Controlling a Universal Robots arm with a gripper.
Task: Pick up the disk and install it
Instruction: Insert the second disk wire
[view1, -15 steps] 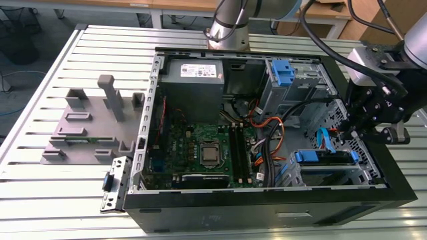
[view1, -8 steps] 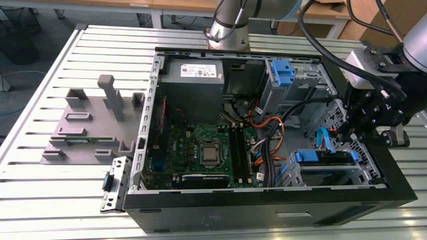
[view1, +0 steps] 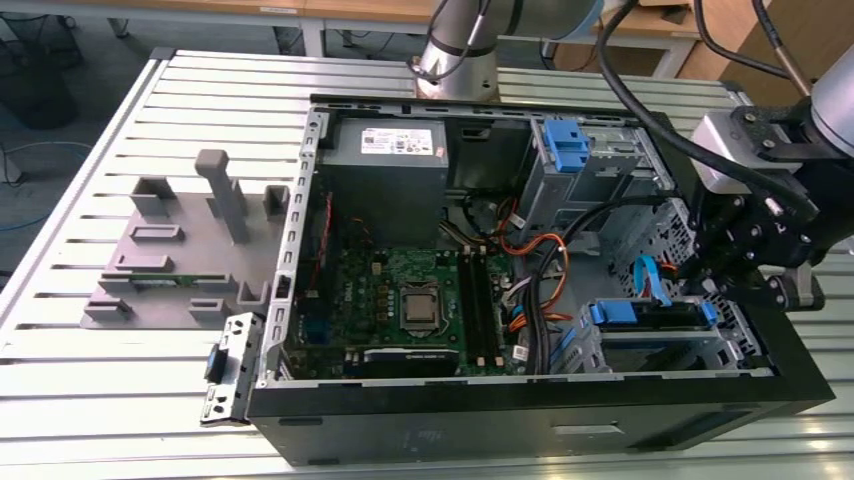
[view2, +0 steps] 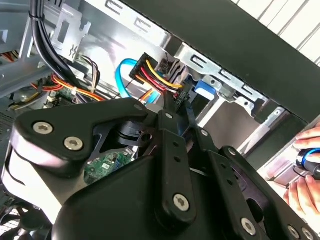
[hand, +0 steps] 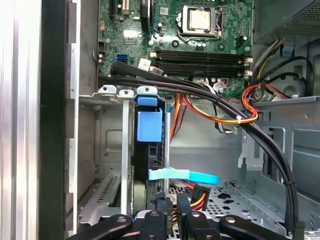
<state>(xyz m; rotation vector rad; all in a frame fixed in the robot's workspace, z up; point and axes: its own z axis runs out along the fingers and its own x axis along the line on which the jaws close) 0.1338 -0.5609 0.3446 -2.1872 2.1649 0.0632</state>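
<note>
Gripper (view1: 731, 262) low inside the open computer case (view1: 534, 425), at the drive cage (view1: 667, 345).

My jaws stand nearly shut. The disk (hand: 148, 165) sits upright in the cage slot, its blue rail (hand: 149, 126) showing in the first wrist view, cables (hand: 200, 90) running just beside it.

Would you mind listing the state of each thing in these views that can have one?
Computer case: side open, lying flat on the table.
Disk: standing on edge in the drive cage, blue rail showing.
Gripper: at the drive cage, on the exterior view's right; nearly shut.
Processor socket: bare, no cooler on it.
Power plug: held between the jaws.
</note>
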